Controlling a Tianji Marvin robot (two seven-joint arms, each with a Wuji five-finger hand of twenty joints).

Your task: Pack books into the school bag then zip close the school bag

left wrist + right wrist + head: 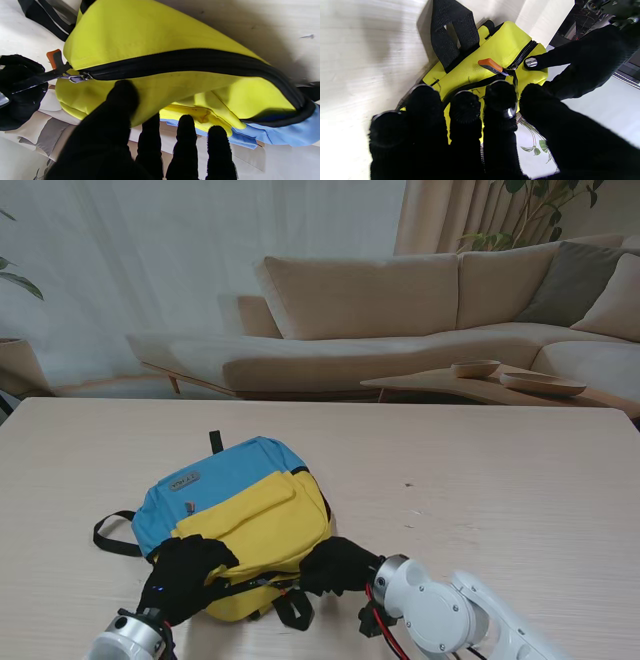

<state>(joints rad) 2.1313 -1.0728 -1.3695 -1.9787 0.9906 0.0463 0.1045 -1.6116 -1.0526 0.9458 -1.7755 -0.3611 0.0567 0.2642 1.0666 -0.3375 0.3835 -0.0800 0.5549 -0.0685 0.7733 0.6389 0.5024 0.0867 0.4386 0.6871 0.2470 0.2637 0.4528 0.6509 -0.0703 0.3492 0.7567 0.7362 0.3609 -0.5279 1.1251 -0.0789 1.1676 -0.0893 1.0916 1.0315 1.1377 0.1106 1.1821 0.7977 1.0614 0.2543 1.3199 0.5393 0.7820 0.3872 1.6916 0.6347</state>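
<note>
The blue and yellow school bag [240, 500] lies flat on the table, left of centre. No books show. My left hand [185, 575] is closing on its near left corner, thumb [122, 100] pressed on the yellow side panel and fingertips [185, 125] against the front. My right hand [340, 565] is at the bag's near right end, fingers curled shut on the black zip pull strap [42, 77]. The strap runs to the metal slider [77, 78]. From the slider the black zipper [200, 60] lies closed along the bag. An orange tab [490, 65] sticks out beside the slider.
Black shoulder straps trail from the bag on the left [115, 535] and near me [295, 610]. The pale wooden table [500, 480] stretches wide to the right. Beyond its far edge stand a beige sofa [400, 310] and a low table with bowls [500, 380].
</note>
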